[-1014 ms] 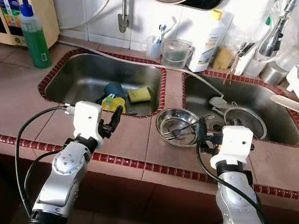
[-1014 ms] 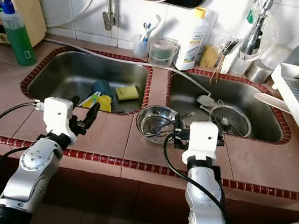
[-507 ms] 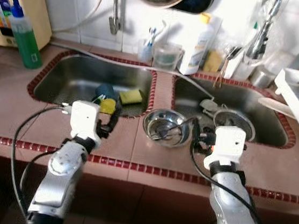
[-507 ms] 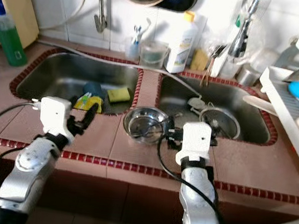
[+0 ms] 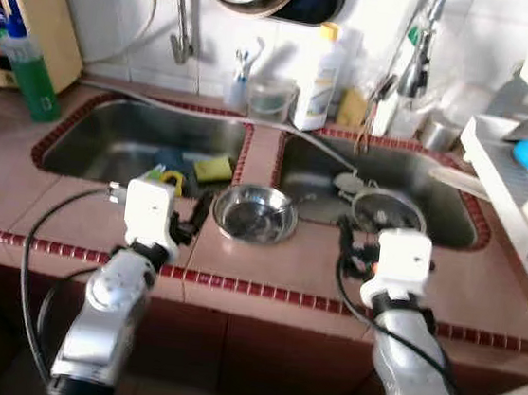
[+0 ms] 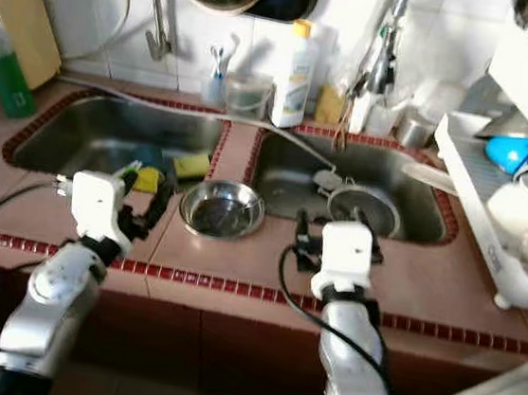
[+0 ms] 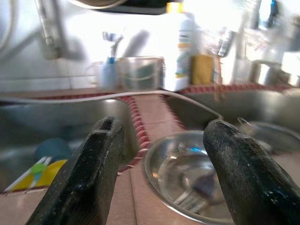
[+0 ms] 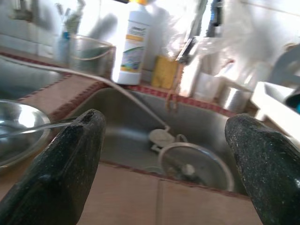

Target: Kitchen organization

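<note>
From the head cameras I am looking down at a tiled counter with two steel basins. My left gripper is hovering over the counter's front strip, and the steel bowl is sitting just beyond and to the right of its fingertips, on the ledge between the basins. Past the gripper, in the left basin, a yellow sponge and a dark cup are lying together. My right gripper is hanging over the front edge before the right basin, with a round strainer lying in that basin straight ahead of it. A white bottle is standing at the back wall, a green bottle far off to the left, and a dish rack with a blue bowl to the right.

Through the left wrist camera I am seeing both black fingers spread wide with nothing between them; the bowl, with a fork in it, is resting just ahead of the gap, untouched.

Through the right wrist camera the fingers are standing very wide apart and empty. The strainer is lying ahead between them, and the bowl's rim is showing beside one finger.
</note>
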{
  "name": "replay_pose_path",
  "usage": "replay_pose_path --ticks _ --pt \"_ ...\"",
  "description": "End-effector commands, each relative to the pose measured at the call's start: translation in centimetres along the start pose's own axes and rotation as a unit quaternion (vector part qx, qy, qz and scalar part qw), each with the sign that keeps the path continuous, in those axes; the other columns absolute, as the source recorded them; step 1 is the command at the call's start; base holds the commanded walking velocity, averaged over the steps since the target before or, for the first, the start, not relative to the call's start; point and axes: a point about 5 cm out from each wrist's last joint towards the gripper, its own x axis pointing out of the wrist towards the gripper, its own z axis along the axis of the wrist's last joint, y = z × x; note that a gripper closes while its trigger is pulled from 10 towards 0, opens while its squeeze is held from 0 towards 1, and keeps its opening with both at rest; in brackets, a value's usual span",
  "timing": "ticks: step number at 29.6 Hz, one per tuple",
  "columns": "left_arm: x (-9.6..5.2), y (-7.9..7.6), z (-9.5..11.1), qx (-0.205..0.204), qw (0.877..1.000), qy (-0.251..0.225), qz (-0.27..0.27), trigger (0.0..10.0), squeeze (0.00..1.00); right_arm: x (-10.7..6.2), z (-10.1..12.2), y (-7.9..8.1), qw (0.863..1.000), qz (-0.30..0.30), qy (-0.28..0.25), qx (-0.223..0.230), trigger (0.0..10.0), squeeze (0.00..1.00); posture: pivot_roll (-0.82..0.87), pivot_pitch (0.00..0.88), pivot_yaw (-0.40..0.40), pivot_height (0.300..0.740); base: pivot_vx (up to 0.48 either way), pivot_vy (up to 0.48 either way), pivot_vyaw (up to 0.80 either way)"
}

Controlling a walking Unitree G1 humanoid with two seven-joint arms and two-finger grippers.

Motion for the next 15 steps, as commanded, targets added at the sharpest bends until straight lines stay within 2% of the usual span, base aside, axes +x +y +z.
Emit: replay_pose_path --ticks 1,8,15 --pt "-0.2 0.4 0.2 0.026 1.000 -0.002 -0.011 10.0 0.00 0.1 -0.1 0.0 1.000 0.005 0.002 0.006 10.0 0.00 -0.15 0.000 -0.010 0.740 0.000 0.000 0.00" --pt "-0.4 -0.1 0.4 0.059 0.997 -0.003 -0.059 10.0 0.00 0.0 -0.7 -0.9 1.000 -0.007 0.016 0.005 10.0 0.00 -0.15 0.000 -0.008 0.740 0.000 0.000 0.00" --pt "-0.2 -0.6 0.4 0.070 0.993 0.002 -0.098 10.0 0.00 -0.6 -0.3 0.5 0.999 0.004 0.014 0.041 10.0 0.00 -0.16 0.010 0.005 0.740 0.000 0.000 0.00"
